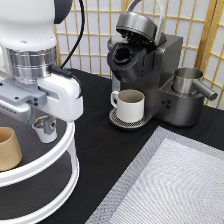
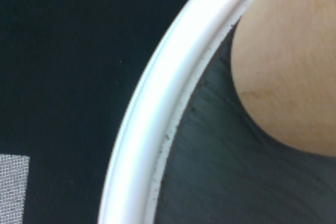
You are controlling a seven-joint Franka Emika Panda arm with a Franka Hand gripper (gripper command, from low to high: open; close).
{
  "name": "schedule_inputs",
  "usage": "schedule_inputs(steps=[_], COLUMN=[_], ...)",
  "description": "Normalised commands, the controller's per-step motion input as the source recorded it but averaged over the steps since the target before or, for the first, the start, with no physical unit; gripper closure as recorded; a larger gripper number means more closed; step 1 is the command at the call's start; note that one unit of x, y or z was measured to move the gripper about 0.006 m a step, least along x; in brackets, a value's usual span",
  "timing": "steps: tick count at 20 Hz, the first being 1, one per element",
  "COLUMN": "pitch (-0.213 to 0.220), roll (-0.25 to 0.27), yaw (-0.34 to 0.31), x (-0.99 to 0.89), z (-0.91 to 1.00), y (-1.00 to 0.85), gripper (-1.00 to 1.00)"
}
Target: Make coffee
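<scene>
**Gripper over the pod on the rack's top tier; brewer open and empty-looking**

Nearest in the exterior view, at its left, stands the two-tier round white rack (image 1: 70, 150) with dark shelves. On the top tier sit a plain tan handleless cup (image 1: 9, 148) and, near the rim, the small white plastic coffee pod with a printed foil top (image 1: 45, 129). The gripper (image 1: 46, 123) hangs directly over the pod, seemingly at its top. The white hand body hides the fingertips, so I cannot tell whether it is parted, closed or gripping the pod.

Judgement: the step in hand is taking up the pod. A good grasp would be centred on the pod's wall, clear of the rack rim and the tan cup.

Further back, a white mug with a handle (image 1: 131, 105) stands on the drip tray of the dark grey coffee machine (image 1: 160, 70), whose lid is raised. Its pod chamber is dark; contents unclear.

The wrist view shows the rack rim (image 2: 161, 115) and the tan cup (image 2: 292, 75); the pod is not seen there.
</scene>
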Motion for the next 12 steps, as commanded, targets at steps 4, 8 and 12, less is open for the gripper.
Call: schedule_inputs(steps=[4, 8, 12], pitch=[0.005, 0.103, 0.071], roll=[0.049, 0.073, 0.082], yaw=[0.030, 0.007, 0.000], x=[-0.32, -0.17, 0.10], z=[0.35, 0.10, 0.04], y=[0.02, 0.00, -0.05], gripper=[1.00, 1.00, 1.00])
